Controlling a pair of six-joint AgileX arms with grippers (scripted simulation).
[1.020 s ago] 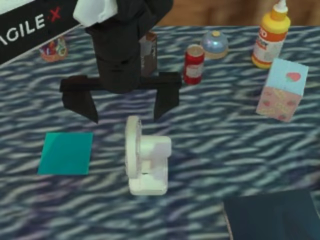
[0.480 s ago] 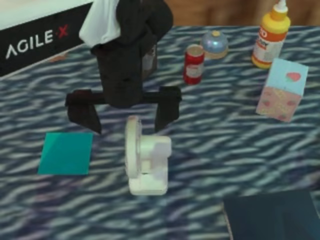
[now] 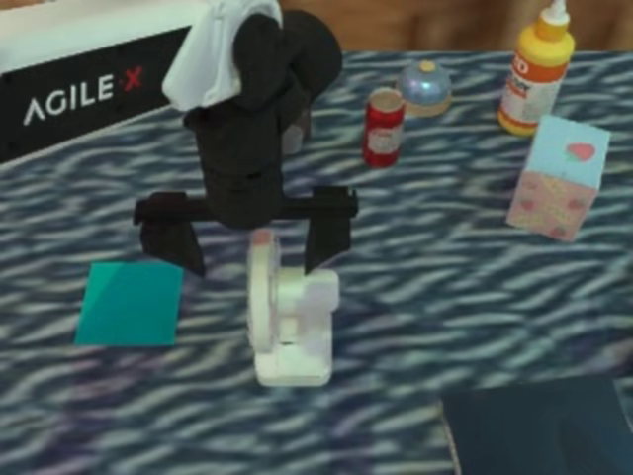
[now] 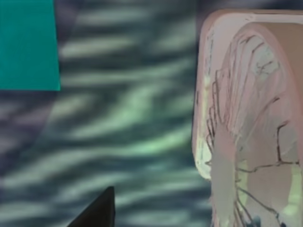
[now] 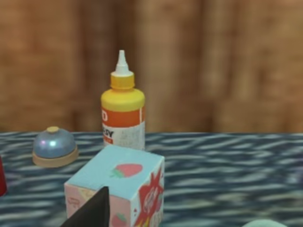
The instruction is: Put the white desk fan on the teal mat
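Writing: "AGILE X" in white and red on the robot's own left arm; the bottle (image 3: 536,69) shows a red-orange label with large white letters cut off, too partial to read.
Left gripper (image 3: 245,237): over the table's middle, fingers spread wide, one dark finger (image 3: 176,237) on the mat side and the other (image 3: 327,230) on the right, straddling the far edge of the fan's disc.
Fan (image 3: 287,315): white, standing upright near the table's centre, just below the gripper in the top view, disc head toward the left, base toward the near edge; not gripped. In the left wrist view its grille (image 4: 251,118) fills one side, close to the camera.
Mat (image 3: 130,303): teal, flat on the cloth, left of the fan and apart from it; nothing on it.
Right gripper: not in the top view; only a dark fingertip (image 5: 92,210) shows in the right wrist view, so its opening cannot be told.
Carton (image 3: 558,178): pink and blue with a strawberry picture, at the right, closed.
Can (image 3: 383,127): red, upright, far side.
Bell (image 3: 425,87): silver dome, beside the can.
Dark panel (image 3: 539,427): near right corner.
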